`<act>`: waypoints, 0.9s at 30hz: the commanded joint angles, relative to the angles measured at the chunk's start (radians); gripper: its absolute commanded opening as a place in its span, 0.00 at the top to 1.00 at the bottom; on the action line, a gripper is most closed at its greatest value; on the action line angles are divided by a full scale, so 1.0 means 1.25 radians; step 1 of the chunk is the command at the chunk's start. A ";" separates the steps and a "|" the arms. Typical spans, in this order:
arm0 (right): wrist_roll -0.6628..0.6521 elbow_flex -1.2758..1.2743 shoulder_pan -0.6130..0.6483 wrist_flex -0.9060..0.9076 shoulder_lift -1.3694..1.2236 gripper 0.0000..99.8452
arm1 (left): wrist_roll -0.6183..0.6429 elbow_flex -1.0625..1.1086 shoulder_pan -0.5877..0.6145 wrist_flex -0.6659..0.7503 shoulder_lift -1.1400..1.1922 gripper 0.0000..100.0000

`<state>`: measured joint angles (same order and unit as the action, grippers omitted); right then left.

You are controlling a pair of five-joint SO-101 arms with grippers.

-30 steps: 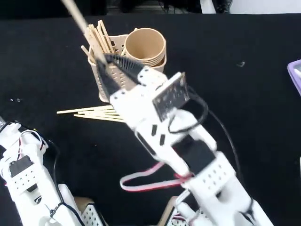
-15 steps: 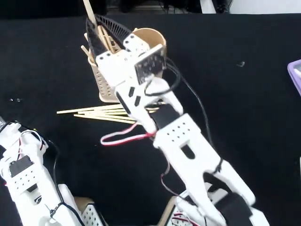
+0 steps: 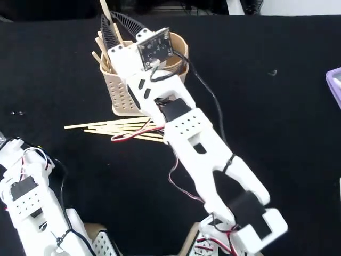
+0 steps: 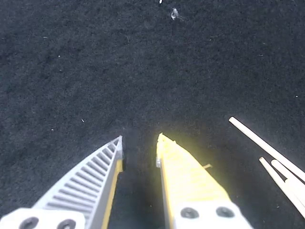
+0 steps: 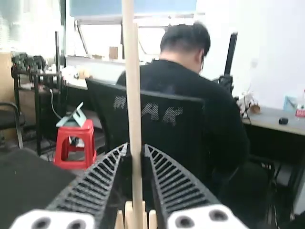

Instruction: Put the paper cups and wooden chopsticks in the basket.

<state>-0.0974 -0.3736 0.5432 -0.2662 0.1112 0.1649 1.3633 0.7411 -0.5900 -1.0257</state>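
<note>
A beige perforated basket (image 3: 123,98) stands at the far side of the black table, with several wooden chopsticks (image 3: 103,50) sticking up out of it and a stack of paper cups (image 3: 179,47) in its right half. My right gripper (image 3: 113,29) hangs over the basket's left half, shut on two chopsticks (image 5: 131,90) that stand upright between its fingers. Several more chopsticks (image 3: 104,128) lie flat on the table just in front of the basket. My left gripper (image 4: 139,139) is open low over bare table, with chopstick ends (image 4: 269,151) off to one side.
The left arm's white body (image 3: 26,205) sits at the near left corner. A purple object (image 3: 334,82) pokes in at the right edge. A small speck (image 3: 273,72) lies on the black cloth to the right of the basket.
My right arm has stretched farther over the basket, carrying the chopsticks with it; the sticks now stand more upright over the basket. The left arm has not moved.
</note>
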 commanded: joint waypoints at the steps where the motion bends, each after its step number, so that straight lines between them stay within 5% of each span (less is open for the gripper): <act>1: 0.012 -0.006 -0.012 -0.018 0.002 0.99 | 0.004 -0.025 -0.003 0.015 -0.002 0.87; 27: 0.012 -0.199 -0.012 -0.016 0.072 0.99 | 0.004 -0.025 -0.002 0.015 -0.002 0.87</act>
<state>-0.0898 -0.6314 0.5416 -0.2693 0.1143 0.1649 1.3633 0.7411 -0.5900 -1.0257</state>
